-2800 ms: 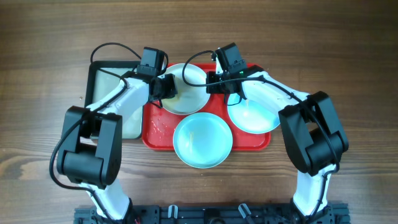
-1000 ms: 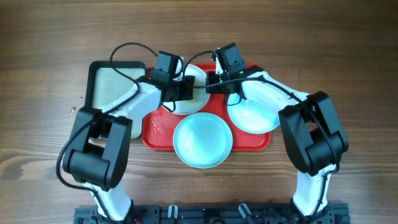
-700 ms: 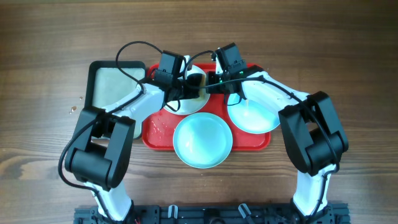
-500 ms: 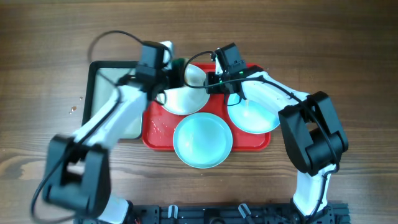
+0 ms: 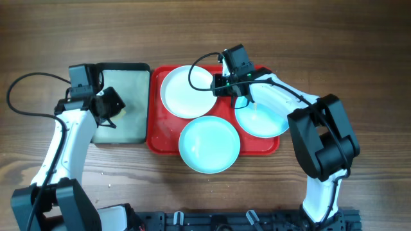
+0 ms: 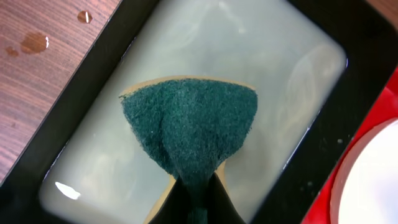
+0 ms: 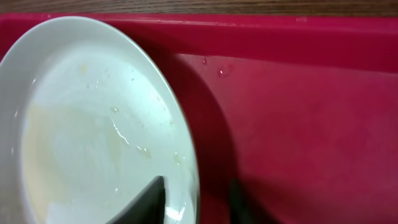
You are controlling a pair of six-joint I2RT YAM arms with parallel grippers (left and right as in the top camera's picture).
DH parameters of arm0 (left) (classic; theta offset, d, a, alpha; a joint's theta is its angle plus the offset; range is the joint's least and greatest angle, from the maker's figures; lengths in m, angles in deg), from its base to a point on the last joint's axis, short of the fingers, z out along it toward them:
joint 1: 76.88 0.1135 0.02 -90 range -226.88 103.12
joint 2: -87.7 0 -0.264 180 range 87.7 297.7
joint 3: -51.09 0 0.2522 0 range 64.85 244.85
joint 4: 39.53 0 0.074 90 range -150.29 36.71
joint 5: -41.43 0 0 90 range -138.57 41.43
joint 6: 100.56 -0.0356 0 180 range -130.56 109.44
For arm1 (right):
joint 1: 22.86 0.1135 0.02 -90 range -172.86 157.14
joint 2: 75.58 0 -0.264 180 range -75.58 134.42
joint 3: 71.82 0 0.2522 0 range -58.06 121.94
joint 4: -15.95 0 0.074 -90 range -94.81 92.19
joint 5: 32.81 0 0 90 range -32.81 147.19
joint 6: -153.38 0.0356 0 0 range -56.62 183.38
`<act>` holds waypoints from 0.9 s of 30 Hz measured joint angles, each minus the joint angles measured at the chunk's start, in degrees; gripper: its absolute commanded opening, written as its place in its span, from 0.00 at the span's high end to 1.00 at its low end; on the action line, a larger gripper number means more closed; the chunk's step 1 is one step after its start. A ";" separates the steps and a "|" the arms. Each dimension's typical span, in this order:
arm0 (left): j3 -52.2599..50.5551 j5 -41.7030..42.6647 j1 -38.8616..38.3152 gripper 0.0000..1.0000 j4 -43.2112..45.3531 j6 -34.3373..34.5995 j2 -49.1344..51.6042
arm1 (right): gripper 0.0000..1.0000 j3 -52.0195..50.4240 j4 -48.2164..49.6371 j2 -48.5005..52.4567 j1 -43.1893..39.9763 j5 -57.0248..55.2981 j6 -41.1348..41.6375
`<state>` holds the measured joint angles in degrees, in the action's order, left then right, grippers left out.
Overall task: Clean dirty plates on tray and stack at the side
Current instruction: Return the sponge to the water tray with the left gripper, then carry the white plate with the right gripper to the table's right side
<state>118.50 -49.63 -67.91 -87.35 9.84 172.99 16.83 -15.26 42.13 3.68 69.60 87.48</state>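
The red tray (image 5: pixel 266 146) holds three plates. The white plate (image 5: pixel 186 93) lies at its back left, with smears on it in the right wrist view (image 7: pixel 93 137). One turquoise plate (image 5: pixel 209 145) lies at the front, another (image 5: pixel 262 122) at the right, partly under my right arm. My right gripper (image 5: pixel 221 84) straddles the white plate's right rim (image 7: pixel 193 202), one finger inside and one outside, closing on it. My left gripper (image 5: pixel 106 106) is shut on a green sponge (image 6: pixel 189 124) and holds it over the black-rimmed tray (image 5: pixel 138 69).
The black-rimmed tray (image 6: pixel 81 106) with pale cloudy liquid sits left of the red tray, touching it. Water drops (image 6: pixel 34 42) lie on the wooden table beside it. The red tray floor (image 7: pixel 298 137) is wet next to the white plate.
My left gripper has left the white plate and swung left with the sponge to over the black-rimmed tray. My right gripper has stayed on the white plate's rim.
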 measured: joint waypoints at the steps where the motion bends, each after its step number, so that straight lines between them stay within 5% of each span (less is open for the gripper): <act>1: -0.52 0.00 0.00 0.96 0.68 0.00 0.00 | 0.86 0.00 0.00 0.00 0.00 -0.02 0.11; 5: -1.20 0.00 0.00 0.96 0.90 0.00 0.00 | 0.96 0.00 0.07 0.31 0.00 -0.02 0.02; 20: -1.22 0.02 0.00 0.96 0.98 0.00 0.00 | 0.96 4.83 -2.95 -2.23 -0.68 -1.09 0.09; 27: -1.22 0.07 -0.02 0.96 1.36 -2.36 0.00 | 0.96 15.85 -6.34 -3.56 2.47 -4.52 0.09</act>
<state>117.27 -49.57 -67.93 -86.00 7.48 172.99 32.68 -21.60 38.57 6.15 65.07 87.57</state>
